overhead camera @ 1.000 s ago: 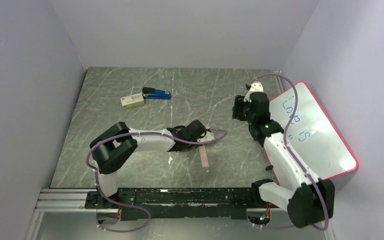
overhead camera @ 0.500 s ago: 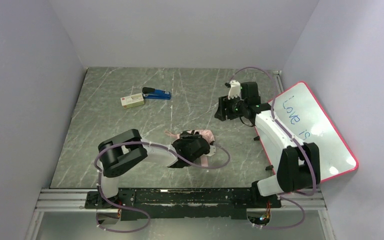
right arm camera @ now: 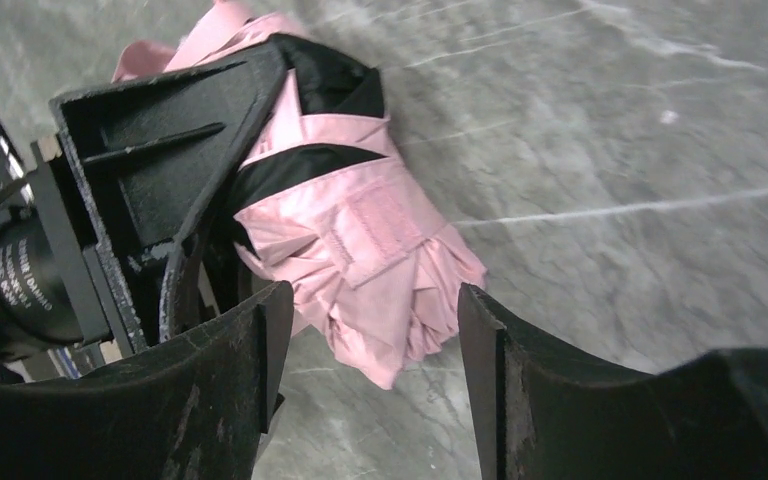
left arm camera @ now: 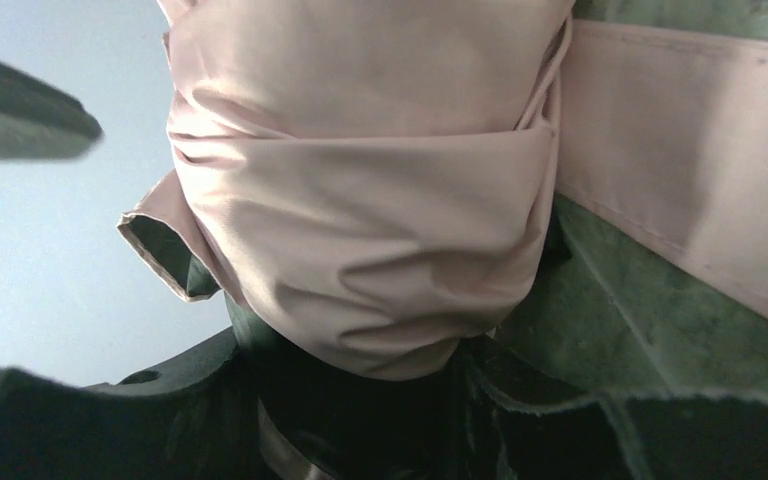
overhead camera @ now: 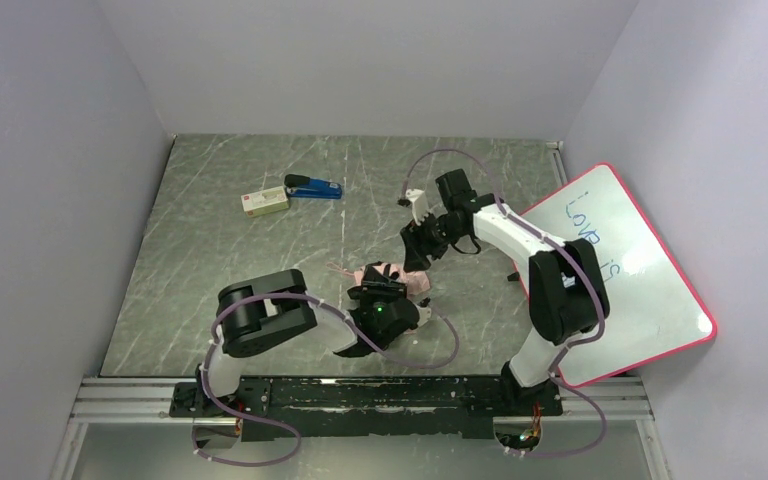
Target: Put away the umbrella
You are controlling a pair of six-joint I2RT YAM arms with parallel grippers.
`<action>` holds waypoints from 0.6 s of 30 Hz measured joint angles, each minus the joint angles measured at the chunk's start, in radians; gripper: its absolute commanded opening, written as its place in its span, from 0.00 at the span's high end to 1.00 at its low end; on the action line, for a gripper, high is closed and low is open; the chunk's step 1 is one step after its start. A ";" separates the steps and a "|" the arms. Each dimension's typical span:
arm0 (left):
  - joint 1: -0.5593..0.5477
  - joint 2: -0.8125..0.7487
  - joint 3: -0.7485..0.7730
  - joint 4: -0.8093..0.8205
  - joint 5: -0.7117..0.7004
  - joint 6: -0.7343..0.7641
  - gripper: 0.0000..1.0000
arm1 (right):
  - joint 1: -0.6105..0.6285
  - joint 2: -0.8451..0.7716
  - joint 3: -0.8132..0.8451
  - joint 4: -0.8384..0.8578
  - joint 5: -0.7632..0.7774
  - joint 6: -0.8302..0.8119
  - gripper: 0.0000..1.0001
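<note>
Though hidden overhead, strap (right arm camera: 378,226) lies loose on the table (left wrist)

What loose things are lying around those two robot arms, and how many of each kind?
Pale pink folded fabric umbrella: 1
Blue stapler: 1
Small cream box with a red end: 1
White writing board with a red rim: 1
Total: 4
</note>
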 measured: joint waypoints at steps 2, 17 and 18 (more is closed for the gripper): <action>-0.005 0.011 -0.009 0.035 -0.017 0.018 0.95 | 0.014 0.021 0.010 -0.028 -0.022 -0.051 0.35; -0.027 0.050 -0.023 0.135 -0.069 0.069 0.95 | 0.087 0.075 0.084 -0.105 0.026 -0.278 0.38; -0.027 0.050 -0.023 0.135 -0.069 0.070 0.95 | 0.093 0.085 0.084 -0.117 0.028 -0.289 0.38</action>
